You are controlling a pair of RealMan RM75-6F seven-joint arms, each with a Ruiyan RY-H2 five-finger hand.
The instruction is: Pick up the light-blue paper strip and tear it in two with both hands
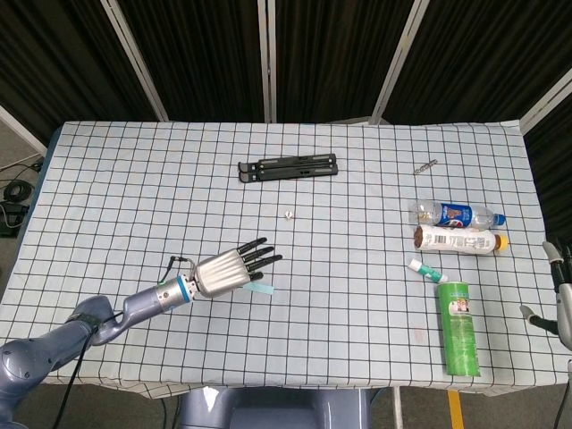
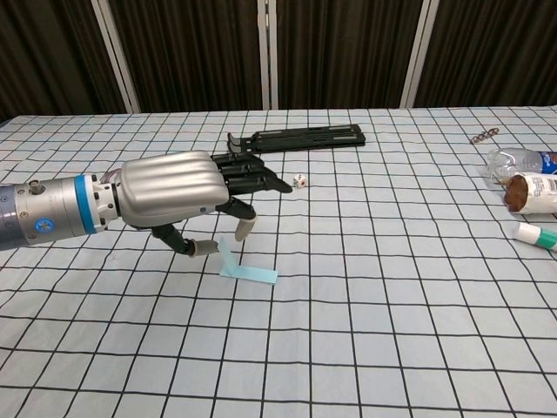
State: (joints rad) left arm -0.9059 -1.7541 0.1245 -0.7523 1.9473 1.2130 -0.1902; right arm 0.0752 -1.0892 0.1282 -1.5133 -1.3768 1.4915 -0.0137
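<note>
The light-blue paper strip [image 2: 246, 271] lies on the checked tablecloth with its left end folded upright; in the head view the strip [image 1: 264, 289] shows just past the fingers. My left hand [image 2: 178, 192] hovers right over the folded end, fingers spread and stretched forward, thumb tip beside the upright flap, holding nothing. In the head view the left hand [image 1: 228, 272] sits at the table's front left-centre. My right hand [image 1: 561, 304] shows only partly at the right edge of the head view, off the table, fingers apart and empty.
A black folded stand [image 1: 288, 167] lies at the back centre, a small die [image 1: 288, 214] in front of it. At the right lie two bottles [image 1: 456, 214] [image 1: 459, 239], a small tube [image 1: 428, 269], a green can [image 1: 459, 327] and a small metal piece [image 1: 424, 165].
</note>
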